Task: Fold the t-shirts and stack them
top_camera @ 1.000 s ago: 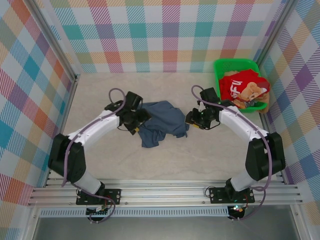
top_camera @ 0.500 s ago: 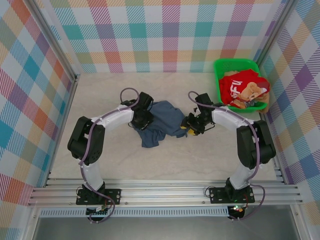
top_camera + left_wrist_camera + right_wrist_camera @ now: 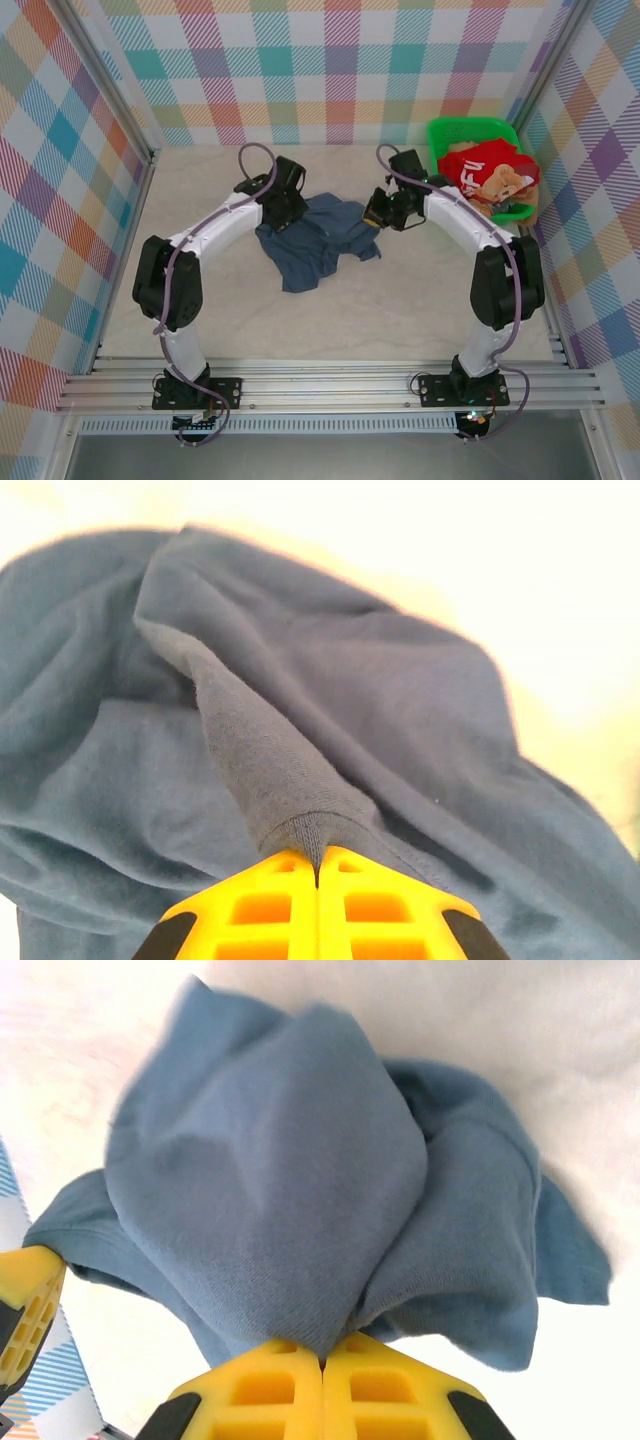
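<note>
Shirts counted first: one slate-blue t-shirt [image 3: 318, 243] out on the table [image 3: 420, 310], crumpled in soft folds between the two arms; one red t-shirt [image 3: 478, 172] with white lettering heaped in the green basket [image 3: 470, 127] at the far right corner, a tan bear print showing beside the lettering; cannot tell whether that print belongs to the red one or to another garment. Grippers: two, each with two yellow plastic fingers, blocky and pierced by square holes. Left gripper [image 3: 283, 213] clamped on the blue t-shirt's far left edge; in the left wrist view, left gripper [image 3: 318, 865] with fingers pressed together, a ridge of fine knit cloth pinched between the tips and running up and away. Right gripper [image 3: 380, 213] likewise closed on the blue t-shirt's far right edge, near the basket but apart from it; in the right wrist view, right gripper [image 3: 322, 1352] with a rounded bulge of cloth gathered at the closed tips, the rest spreading in loose lobes over the pale table. Blue cloth matte, plain, unprinted; basket single, rigid plastic, rectangular; table pale and faintly mottled; walls around in pastel plaid.
</note>
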